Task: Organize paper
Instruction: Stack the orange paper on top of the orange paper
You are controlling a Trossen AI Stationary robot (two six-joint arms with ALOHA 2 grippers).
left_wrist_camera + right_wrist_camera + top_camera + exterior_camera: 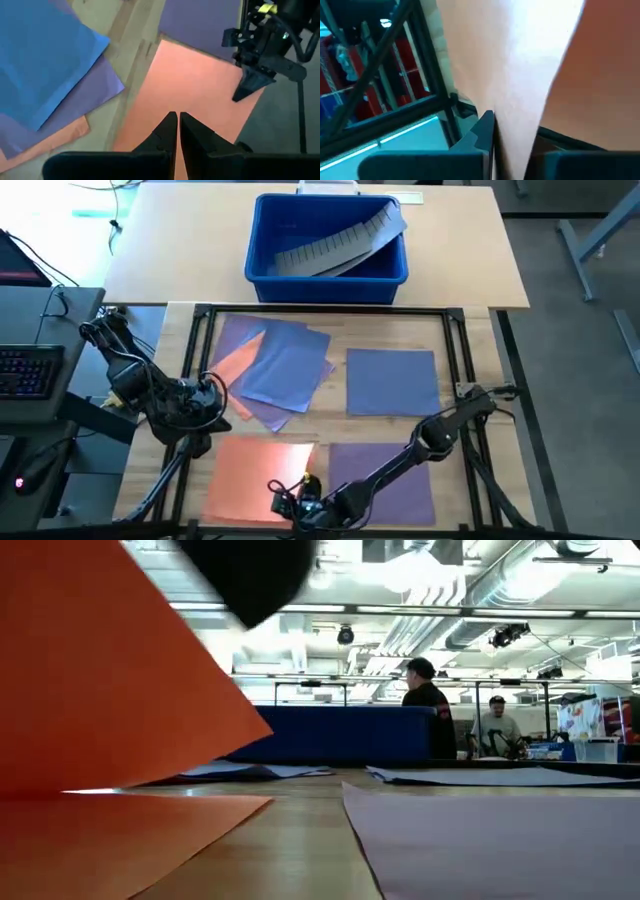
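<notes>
An orange sheet (258,470) of paper lies near the table's front edge, and my right gripper (288,498) is shut on it there. Its lifted part rises tall in the low view (100,670). Beside it lies a purple sheet (390,475), and farther back a blue-purple sheet (392,380). At the far left, blue, purple and orange sheets overlap in a loose pile (275,370). My left gripper (177,127) is shut above the orange sheet's far left part, holding nothing. My right gripper pinches the orange sheet by its near edge (512,135), toward the near right corner, with the paper running between the two fingers (482,130). The near part of the sheet is raised off the table, while its far part (120,830) still lies flat.
A blue plastic bin (327,270) holding a grey ridged strip (335,242) stands on the far table. A dark metal frame (330,310) borders the work surface. Bare wood (335,425) shows between the sheets. People stand in the room behind.
</notes>
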